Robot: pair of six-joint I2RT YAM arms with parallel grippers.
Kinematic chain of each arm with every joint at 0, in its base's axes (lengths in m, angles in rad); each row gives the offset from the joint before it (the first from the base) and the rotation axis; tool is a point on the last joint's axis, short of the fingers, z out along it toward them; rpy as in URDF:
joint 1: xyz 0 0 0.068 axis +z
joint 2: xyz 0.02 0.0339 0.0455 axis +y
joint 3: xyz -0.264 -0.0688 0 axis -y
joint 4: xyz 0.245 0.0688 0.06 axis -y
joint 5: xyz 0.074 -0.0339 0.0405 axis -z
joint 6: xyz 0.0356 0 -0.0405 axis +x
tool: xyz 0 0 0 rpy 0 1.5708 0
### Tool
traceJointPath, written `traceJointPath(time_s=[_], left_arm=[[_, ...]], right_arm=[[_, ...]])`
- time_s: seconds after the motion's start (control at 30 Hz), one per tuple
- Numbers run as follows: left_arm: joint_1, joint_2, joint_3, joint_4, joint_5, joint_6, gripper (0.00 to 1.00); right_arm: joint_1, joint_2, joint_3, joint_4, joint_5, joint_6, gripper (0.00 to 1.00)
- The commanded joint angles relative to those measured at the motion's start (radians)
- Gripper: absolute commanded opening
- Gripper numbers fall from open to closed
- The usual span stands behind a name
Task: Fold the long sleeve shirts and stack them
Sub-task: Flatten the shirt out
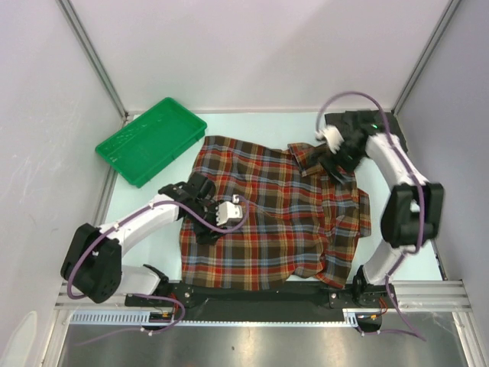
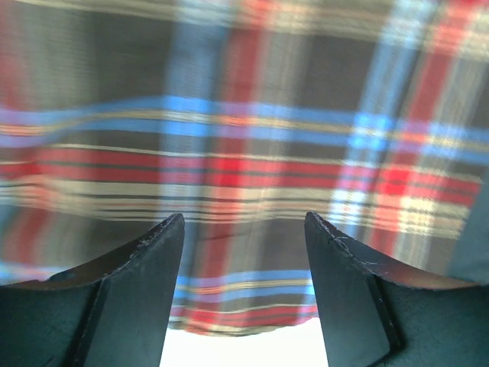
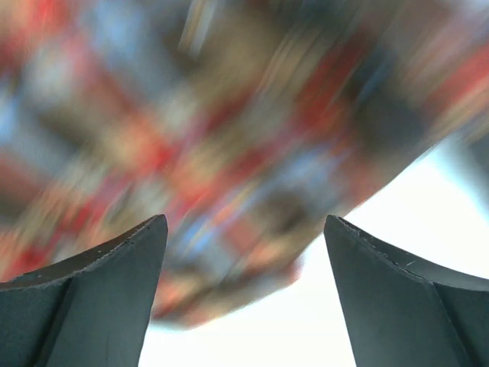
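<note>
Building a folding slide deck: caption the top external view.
Both open, left gripper and right gripper hang low over the spread plaid shirt; green tray at far left.

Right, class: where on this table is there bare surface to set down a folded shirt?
Bare table runs along the far edge, between the green tray and the right arm. A smaller patch lies between the tray and the left arm. The middle is crowded: the plaid shirt fills it, under the left gripper and right gripper.
</note>
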Motion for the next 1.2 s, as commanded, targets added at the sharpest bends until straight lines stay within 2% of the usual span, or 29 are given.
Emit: traceJointPath(time_s=[0.0,0.13,0.2,0.37,0.53,0.67,0.77,0.8,0.83,0.87,0.9,0.93,1.0,1.07,1.1,1.17], left_arm=[[-0.026,-0.043,-0.071,0.011,-0.034,0.036,0.69],[-0.048,-0.025,-0.069,0.051,-0.032,-0.013,0.69],[-0.063,0.016,-0.078,0.082,-0.086,-0.016,0.68],[-0.025,0.119,-0.057,0.13,-0.147,-0.062,0.55],[0.102,0.227,0.006,0.134,-0.192,-0.074,0.36],[0.199,0.286,0.105,0.139,-0.207,-0.097,0.31],[0.207,0.23,0.136,0.117,-0.157,-0.088,0.34],[0.167,0.204,0.138,0.098,-0.132,-0.082,0.37],[0.134,0.141,0.136,0.082,-0.105,-0.062,0.46],[0.089,0.117,0.127,0.07,-0.077,-0.062,0.51],[-0.007,0.089,0.119,0.055,-0.059,-0.063,0.55],[-0.055,0.069,0.11,0.05,-0.04,-0.074,0.62],[-0.19,0.032,0.081,0.06,-0.008,-0.092,0.66],[-0.273,0.014,0.054,0.099,-0.011,-0.14,0.69],[-0.343,0.01,0.043,0.12,-0.017,-0.157,0.7],[-0.4,0.009,0.018,0.195,-0.02,-0.221,0.74]], right_arm=[[-0.087,-0.266,-0.305,-0.241,-0.069,-0.106,0.87],[-0.124,-0.422,-0.54,-0.232,-0.034,-0.151,0.81],[-0.129,-0.432,-0.639,-0.198,-0.006,-0.149,0.79],[-0.137,-0.343,-0.724,0.013,0.09,-0.077,0.75],[-0.143,-0.176,-0.643,0.19,0.168,-0.019,0.69],[-0.156,-0.052,-0.474,0.212,0.192,0.018,0.69],[-0.187,-0.076,-0.397,0.132,0.105,0.0,0.72],[-0.198,-0.131,-0.396,0.077,0.045,-0.016,0.72],[-0.204,-0.174,-0.408,0.054,0.02,-0.069,0.73],[-0.219,-0.215,-0.445,0.023,-0.005,-0.107,0.74],[-0.229,-0.26,-0.476,-0.038,-0.055,-0.147,0.74],[-0.238,-0.365,-0.502,-0.072,-0.078,-0.248,0.75],[-0.242,-0.471,-0.592,-0.193,-0.13,-0.351,0.77],[-0.227,-0.606,-0.644,-0.262,-0.149,-0.445,0.78],[-0.195,-0.643,-0.683,-0.316,-0.166,-0.456,0.79],[-0.146,-0.734,-0.72,-0.356,-0.183,-0.441,0.8]])
